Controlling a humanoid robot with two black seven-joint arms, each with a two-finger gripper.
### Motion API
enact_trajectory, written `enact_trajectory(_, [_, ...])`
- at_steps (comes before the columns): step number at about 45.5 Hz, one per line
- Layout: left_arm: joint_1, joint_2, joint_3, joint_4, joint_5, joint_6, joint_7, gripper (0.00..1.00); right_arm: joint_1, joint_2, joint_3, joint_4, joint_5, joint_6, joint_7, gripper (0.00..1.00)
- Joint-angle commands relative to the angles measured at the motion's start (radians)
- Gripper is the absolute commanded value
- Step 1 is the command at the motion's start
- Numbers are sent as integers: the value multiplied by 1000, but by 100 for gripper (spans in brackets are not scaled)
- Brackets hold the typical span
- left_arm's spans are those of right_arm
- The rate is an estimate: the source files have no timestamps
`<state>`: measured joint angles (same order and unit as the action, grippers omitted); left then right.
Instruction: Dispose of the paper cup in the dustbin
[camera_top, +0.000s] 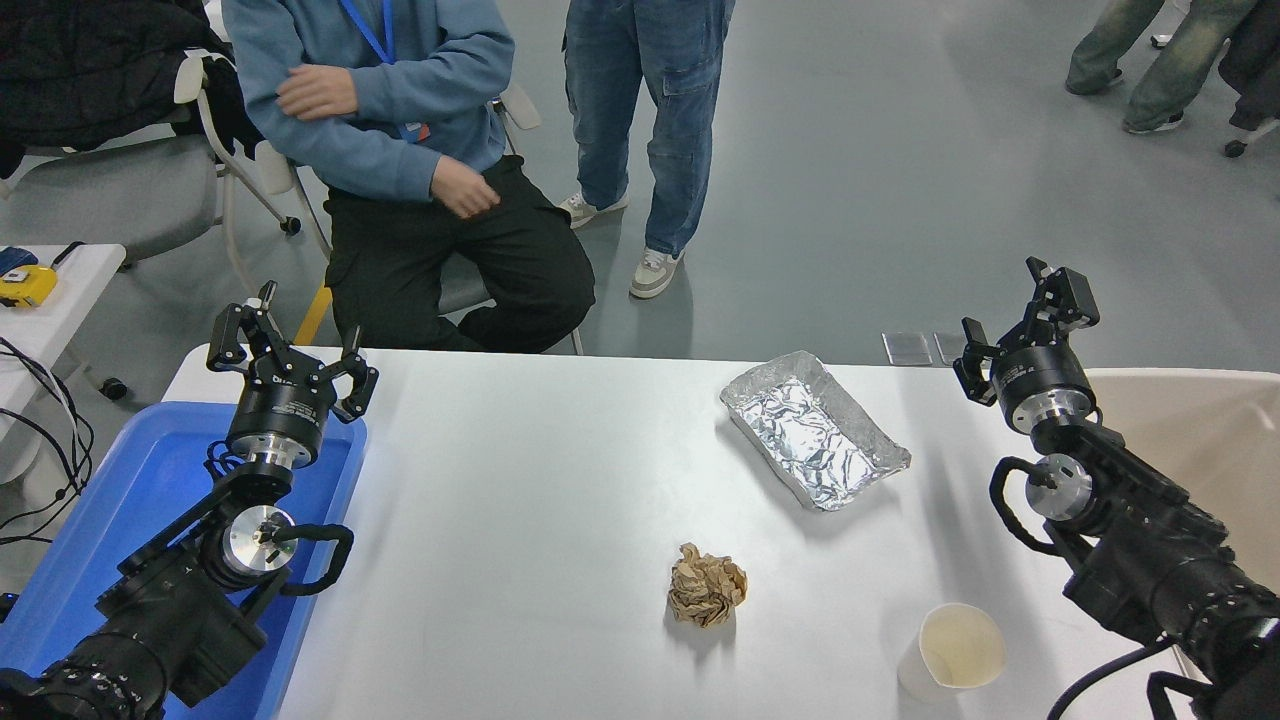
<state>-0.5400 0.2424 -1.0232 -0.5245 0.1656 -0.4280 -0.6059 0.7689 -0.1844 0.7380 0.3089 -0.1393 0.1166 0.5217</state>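
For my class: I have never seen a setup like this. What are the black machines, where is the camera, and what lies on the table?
The camera sits high on a robot, looking down over its white table. The black machines are its arms. The left tool is open above a blue tray; the right tool is open by a beige dustbin. Neither holds anything. On the table lie a paper cup, a crumpled brown paper ball and a foil tray. People wait beyond.

Small white tapered paper cup (951, 652) stands upright at the lower right of the frame, cream inside showing, open mouth up. Large beige rectangular plastic dustbin (1205, 440) sits at the right edge, partly hidden.
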Motion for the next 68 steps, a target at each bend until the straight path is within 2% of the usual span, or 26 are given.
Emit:
enact_trajectory(1, [0,0,0,0,0,0,0,100,-7,-6,-3,-2,-2,0,1,100])
enact_trajectory(28, [0,0,0,0,0,0,0,100,12,0,-3,4,1,31,-8,100])
enact_trajectory(32, [0,0,0,-2,0,0,0,100,20,-7,-6,67,-2,23,-22,100])
enact_trajectory(40, [0,0,0,-2,0,0,0,100,20,-133,-106,240,-11,14,-163,100])
enact_trajectory(53, [0,0,0,-2,0,0,0,100,59,-385,-384,555,-37,35,-189,100])
enact_trajectory(60, [0,0,0,-2,0,0,0,100,122,-478,-491,665,-172,41,-204,100])
enact_trajectory(68, [0,0,0,0,0,0,0,100,155,-579,-505,840,-243,63,-313,100])
